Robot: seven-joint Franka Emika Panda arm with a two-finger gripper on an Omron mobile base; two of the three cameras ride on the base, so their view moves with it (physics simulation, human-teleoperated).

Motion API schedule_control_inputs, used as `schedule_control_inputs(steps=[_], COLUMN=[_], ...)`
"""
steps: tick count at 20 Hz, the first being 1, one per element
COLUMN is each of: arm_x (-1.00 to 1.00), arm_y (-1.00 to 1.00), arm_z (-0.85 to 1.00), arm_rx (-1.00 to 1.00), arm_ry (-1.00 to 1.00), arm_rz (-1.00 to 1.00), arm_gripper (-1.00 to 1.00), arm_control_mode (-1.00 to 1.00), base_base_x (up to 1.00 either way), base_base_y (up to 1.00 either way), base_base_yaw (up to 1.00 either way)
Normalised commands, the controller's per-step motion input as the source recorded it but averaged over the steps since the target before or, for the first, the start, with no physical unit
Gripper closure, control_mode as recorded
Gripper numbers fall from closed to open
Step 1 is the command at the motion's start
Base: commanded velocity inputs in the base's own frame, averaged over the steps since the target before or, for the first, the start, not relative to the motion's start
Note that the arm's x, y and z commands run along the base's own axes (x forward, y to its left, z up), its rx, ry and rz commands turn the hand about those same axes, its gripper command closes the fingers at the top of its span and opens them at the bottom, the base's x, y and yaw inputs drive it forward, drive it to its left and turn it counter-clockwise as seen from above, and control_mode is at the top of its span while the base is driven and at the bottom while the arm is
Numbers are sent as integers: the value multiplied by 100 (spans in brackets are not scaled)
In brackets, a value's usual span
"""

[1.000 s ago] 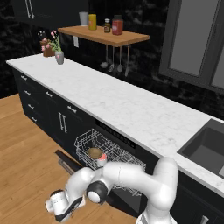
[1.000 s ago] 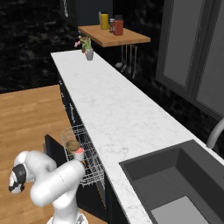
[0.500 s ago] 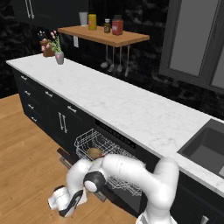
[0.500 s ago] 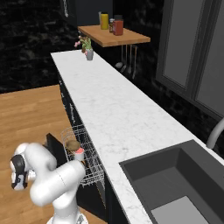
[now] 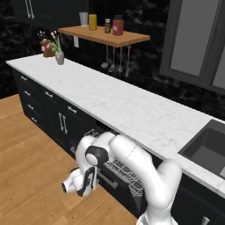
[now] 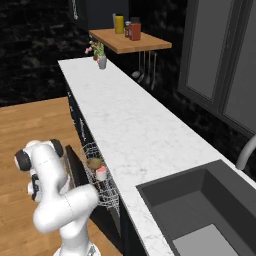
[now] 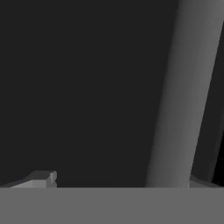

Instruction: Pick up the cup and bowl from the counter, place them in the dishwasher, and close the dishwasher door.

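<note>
The cup [image 6: 101, 173], white with a red inside, and the tan bowl [image 6: 94, 163] sit in the white wire rack [image 6: 103, 189] of the dishwasher [image 5: 123, 172] under the counter [image 5: 132, 110]. The black dishwasher door [image 6: 74, 166] stands partly raised, leaning toward the rack. My gripper [image 5: 92, 186] is up by the door's handle, pressed up against the door's outer face. In the hand view the gripper [image 7: 118, 183] is open, with the door's grey bar handle [image 7: 183, 96] running just inside the right fingertip [image 7: 197, 182] and nothing gripped.
Black cabinets with short silver handles [image 5: 61, 123] flank the dishwasher. A flower vase [image 5: 59, 57] stands at the counter's far end under a wooden shelf [image 5: 105, 36] with bottles. The sink [image 6: 200, 210] lies to the right. Wooden floor [image 5: 30, 176] spreads to the left.
The hand has risen from near the floor toward the cabinets, and the dishwasher door has swung up further toward closed.
</note>
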Motion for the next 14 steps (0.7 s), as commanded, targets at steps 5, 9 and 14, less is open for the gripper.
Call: schedule_control_inputs(steps=[5, 9, 14], arm_x=[0, 0, 1], arm_y=[-100, -100, -100], arm_z=[-12, -19, -23], arm_rx=[-26, -26, -22], arm_ry=[-8, -13, -10], arm_rz=[1, 0, 2], arm_gripper=[-100, -100, -100], arm_control_mode=[-100, -100, -100], base_base_x=[0, 0, 0], base_base_y=[0, 0, 0], base_base_yaw=[0, 0, 0])
